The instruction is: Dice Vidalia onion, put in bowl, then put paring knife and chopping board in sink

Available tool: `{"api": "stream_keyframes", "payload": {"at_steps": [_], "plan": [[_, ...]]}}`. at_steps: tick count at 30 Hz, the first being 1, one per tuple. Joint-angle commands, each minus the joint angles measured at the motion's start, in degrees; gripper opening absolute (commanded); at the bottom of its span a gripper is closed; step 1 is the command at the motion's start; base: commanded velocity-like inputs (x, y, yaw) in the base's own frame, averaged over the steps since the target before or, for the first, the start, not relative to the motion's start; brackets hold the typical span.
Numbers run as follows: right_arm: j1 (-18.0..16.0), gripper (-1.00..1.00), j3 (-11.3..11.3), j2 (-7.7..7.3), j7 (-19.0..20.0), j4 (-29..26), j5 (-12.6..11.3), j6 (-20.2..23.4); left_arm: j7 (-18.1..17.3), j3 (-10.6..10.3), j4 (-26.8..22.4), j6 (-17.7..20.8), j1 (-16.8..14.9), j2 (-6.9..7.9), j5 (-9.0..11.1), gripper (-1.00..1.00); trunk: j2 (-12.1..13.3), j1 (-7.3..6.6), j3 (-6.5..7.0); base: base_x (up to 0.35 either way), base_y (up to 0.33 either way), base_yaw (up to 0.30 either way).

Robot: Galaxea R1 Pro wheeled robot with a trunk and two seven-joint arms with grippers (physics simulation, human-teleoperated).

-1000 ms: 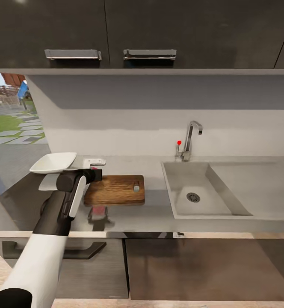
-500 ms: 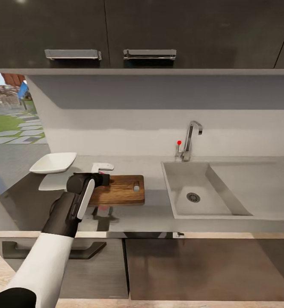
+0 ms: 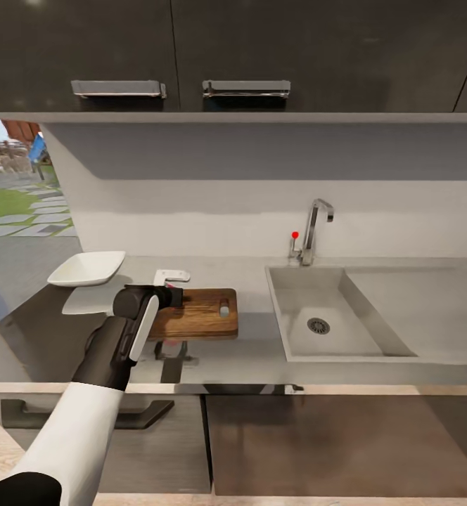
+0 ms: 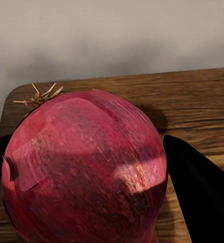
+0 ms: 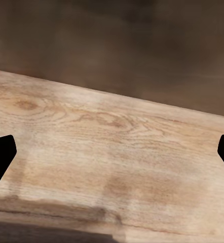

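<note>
A dark red-purple onion point(image 4: 86, 172) with a dry root tuft sits between the black fingers point(image 4: 198, 192) of my left gripper point(image 4: 86, 147), which is shut on it. The onion hangs just over the left end of the dark wooden chopping board point(image 4: 193, 101). In the head view the left gripper point(image 3: 171, 296) is at the left end of the chopping board point(image 3: 202, 313), and its wrist hides the onion. The white bowl point(image 3: 86, 268) stands left of the board on the countertop point(image 3: 247, 351). The sink point(image 3: 332, 316) lies to the right. The paring knife is out of view. My right gripper point(image 5: 112, 152) is open over wooden floor.
A chrome faucet point(image 3: 316, 225) with a red knob stands behind the sink, with the drainboard point(image 3: 423, 302) to its right. Dark upper cabinets point(image 3: 191, 56) hang overhead. Lower cabinet fronts with bar handles point(image 3: 121, 414) sit under the counter.
My left arm has carried the onion to the right, from beside the bowl to over the board's left end. Bowl, board and sink have stayed put.
</note>
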Motion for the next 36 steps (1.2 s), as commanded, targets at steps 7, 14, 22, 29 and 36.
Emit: {"api": "stream_keyframes", "payload": {"at_steps": [7,14,22,29,36], "plan": [[0.0,1.0,-0.5,0.02,-0.2,0.1,0.6,-0.2,0.5,-0.1,0.9,0.2,0.0,0.0,0.4,-1.0,0.0,0.0,-0.06,0.006,0.0,0.0],[0.0,1.0,-0.5,0.02,-0.2,0.1,0.6,-0.2,0.5,-0.1,2.1,0.2,0.0,0.0,0.5,-1.0,0.0,0.0,-0.06,0.0,0.0,0.0],[0.0,1.0,-0.5,0.02,-0.2,0.1,0.6,-0.2,0.4,-0.5,3.7,0.2,0.0,-0.1,0.5,-1.0,0.0,0.0,-0.06,0.0,0.0,0.0],[0.0,1.0,-0.5,0.02,-0.2,0.1,0.6,-0.2,0.4,-1.3,4.0,0.2,0.0,-0.81,0.5,-1.0,0.0,0.0,-0.06,0.0,0.0,0.0],[0.0,1.0,-0.5,0.02,-0.2,0.1,0.6,-0.2,0.4,-2.3,4.0,0.2,0.0,-1.35,0.5,-1.0,0.0,0.0,-0.06,0.0,0.0,0.0]]}}
